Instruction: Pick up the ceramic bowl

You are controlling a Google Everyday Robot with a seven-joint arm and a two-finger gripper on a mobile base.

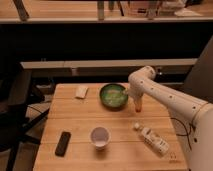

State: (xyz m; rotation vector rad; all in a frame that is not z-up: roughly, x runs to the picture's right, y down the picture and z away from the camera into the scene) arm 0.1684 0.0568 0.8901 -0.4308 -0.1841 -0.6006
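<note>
Hand (137, 105) hangs low over the bench (75, 120), just right of the ceramic bowl (114, 96); fingers wide apart.

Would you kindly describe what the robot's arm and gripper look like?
The arm is smooth, white and tubular, with a rounded elbow joint. Its gripper, just right of the dark green glazed ceramic bowl, ends in pale fingers.
</note>
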